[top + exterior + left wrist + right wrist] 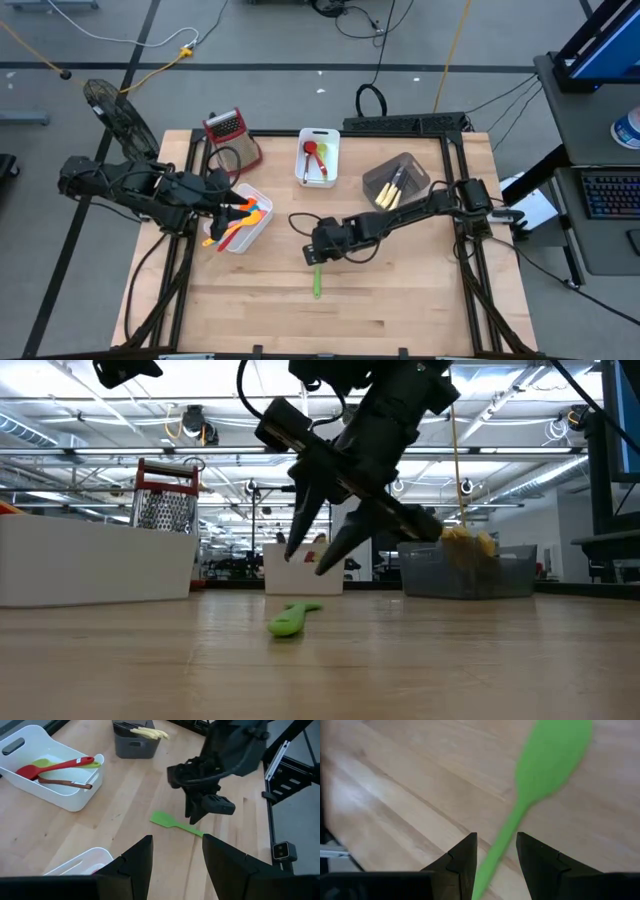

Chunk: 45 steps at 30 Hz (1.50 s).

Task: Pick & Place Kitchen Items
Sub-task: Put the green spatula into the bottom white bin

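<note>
A green spatula lies flat on the wooden table, its blade toward the far edge. My right gripper hangs just above its handle, slanting down, open; low view shows the fingertips clear of the table. In the right wrist view the handle runs between the two fingers without touching them. My left gripper is open with nothing in it, over the near-left white bin holding orange, red and blue utensils.
A far white bin holds a red spatula and a green spoon. A grey bin at the right holds yellow and cream utensils. A metal grater stands far left. Bare wood lies along the near edge.
</note>
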Tool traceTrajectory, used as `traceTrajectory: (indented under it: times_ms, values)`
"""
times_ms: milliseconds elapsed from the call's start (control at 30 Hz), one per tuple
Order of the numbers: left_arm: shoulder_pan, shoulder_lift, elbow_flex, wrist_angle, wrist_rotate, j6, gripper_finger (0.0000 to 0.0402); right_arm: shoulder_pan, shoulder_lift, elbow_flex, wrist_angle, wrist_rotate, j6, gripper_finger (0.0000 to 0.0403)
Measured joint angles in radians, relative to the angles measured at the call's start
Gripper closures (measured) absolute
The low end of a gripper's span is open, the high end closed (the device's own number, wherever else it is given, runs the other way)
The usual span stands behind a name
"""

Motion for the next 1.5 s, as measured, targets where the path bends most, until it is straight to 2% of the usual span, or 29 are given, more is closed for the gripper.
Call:
traceTrajectory:
  times_ms: [400,500,567,700,833,1000,1133,1333,1433,1500]
  values:
    - [0.0,0.0,0.0,-0.008,-0.003,0.026,0.0224,0.013,0.03,0.001,0.02,0.065,0.069,0.0273]
    - [0.0,0.0,0.0,-0.008,-0.003,0.029,0.0224,0.01,0.077,-0.002,0.022,0.042,0.079,0.0273]
    - [0.0,0.0,0.0,-0.008,-0.003,0.035,0.0224,0.008,0.118,0.005,0.103,-0.005,0.09,0.0273]
    - [0.0,0.002,0.0,-0.008,-0.003,0.038,0.0224,0.012,0.187,0.005,0.133,-0.033,0.13,0.0273]
    - [0.0,0.002,0.0,-0.008,-0.003,0.042,0.0224,0.014,0.217,0.004,0.118,-0.042,0.157,0.0273]
    - [0.0,0.002,0.0,-0.008,-0.003,0.043,0.0224,0.015,0.219,0.002,0.038,0.014,0.158,0.0276]
    - [0.0,0.002,0.0,-0.008,-0.003,0.044,0.0224,0.024,0.22,0.003,-0.01,0.041,0.157,0.0297]
    - [0.0,0.002,0.0,-0.008,-0.003,0.045,0.0224,0.046,0.22,0.004,-0.048,0.12,0.138,0.0357]
    - [0.0,0.002,0.0,-0.008,-0.003,0.049,0.0224,0.049,0.22,0.003,-0.048,0.114,0.131,0.0389]
    - [0.0,0.002,0.0,-0.008,-0.003,0.049,0.0224,0.054,0.22,0.002,-0.049,0.123,0.126,0.0396]
